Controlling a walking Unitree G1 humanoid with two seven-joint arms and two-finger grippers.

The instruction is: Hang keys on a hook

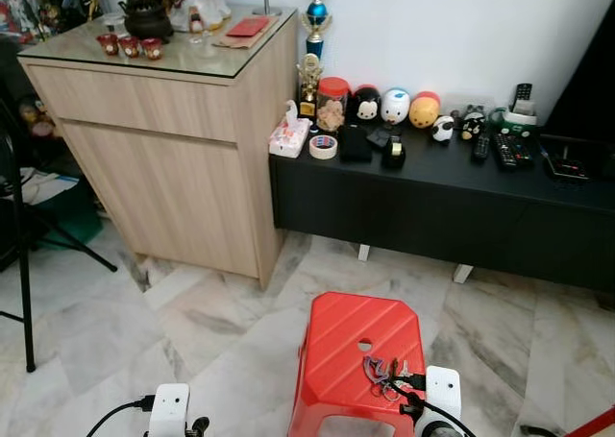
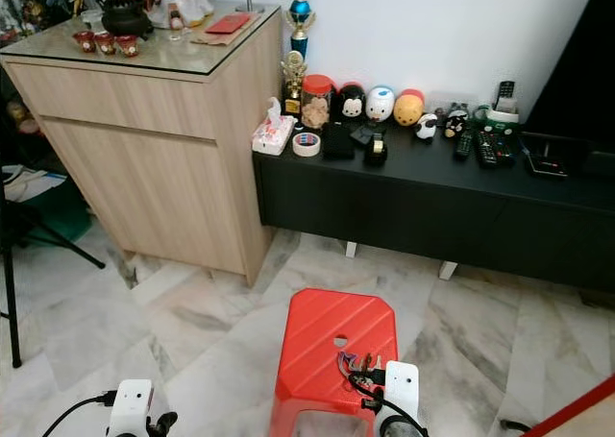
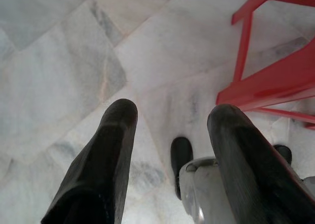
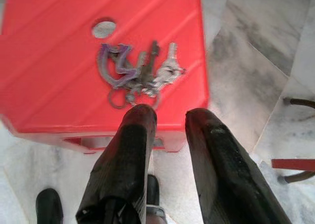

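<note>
A bunch of keys (image 4: 139,76) with a purple clip and metal rings lies on top of a red plastic stool (image 1: 341,355), near its front right corner. In the left eye view the keys (image 1: 384,373) sit just left of my right arm's white wrist (image 1: 442,391). My right gripper (image 4: 170,116) is open, its fingertips (image 4: 141,114) just short of the keys and above the stool's front edge. My left gripper (image 3: 171,118) is open over bare marble floor, left of the stool (image 3: 268,86).
A wooden cabinet (image 1: 163,139) with a glass top stands at the back left. A low black TV bench (image 1: 442,202) with toys, remotes and a tissue box runs along the white wall. A black chair leg (image 1: 21,264) stands at the far left. Marble floor (image 1: 192,331) surrounds the stool.
</note>
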